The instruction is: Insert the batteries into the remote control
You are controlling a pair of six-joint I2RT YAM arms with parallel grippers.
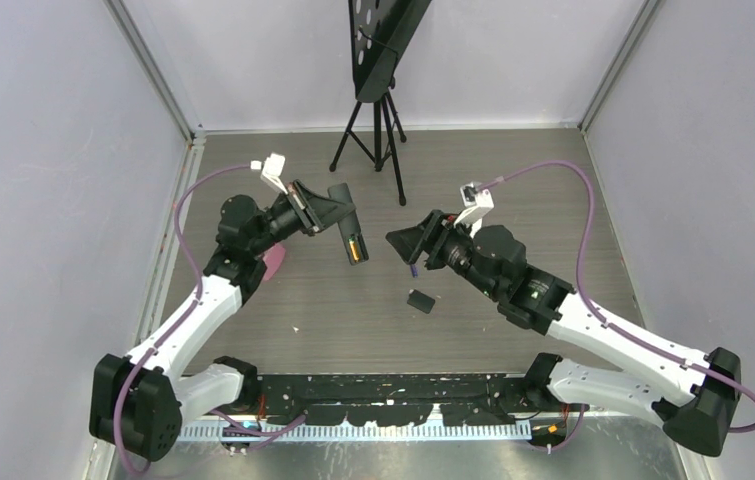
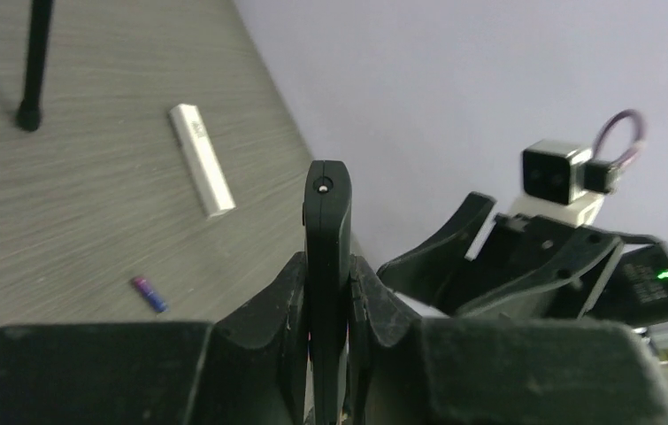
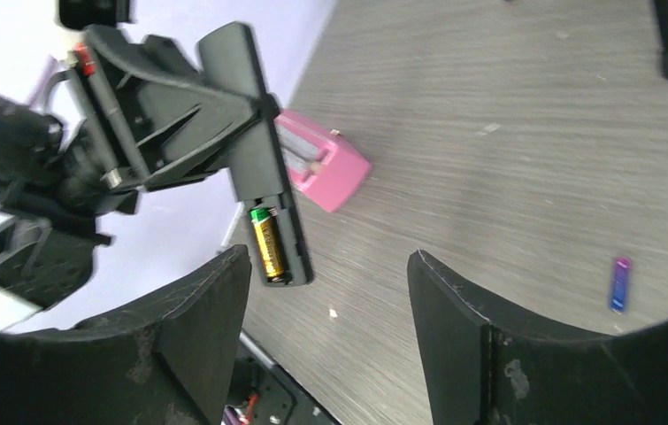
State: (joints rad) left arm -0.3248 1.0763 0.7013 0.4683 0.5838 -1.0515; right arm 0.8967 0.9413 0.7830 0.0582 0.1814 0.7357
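While in left jaws, remote half-hidden

Robot lab test cell. Plain pale panel walls box in three sides, aluminium posts at corners. Grey wood-grain table as work surface. Left arm, right arm bolted to black perforated rail at near edge. Purple cables loop to wrist cameras. Black tripod at back carries perforated plate.
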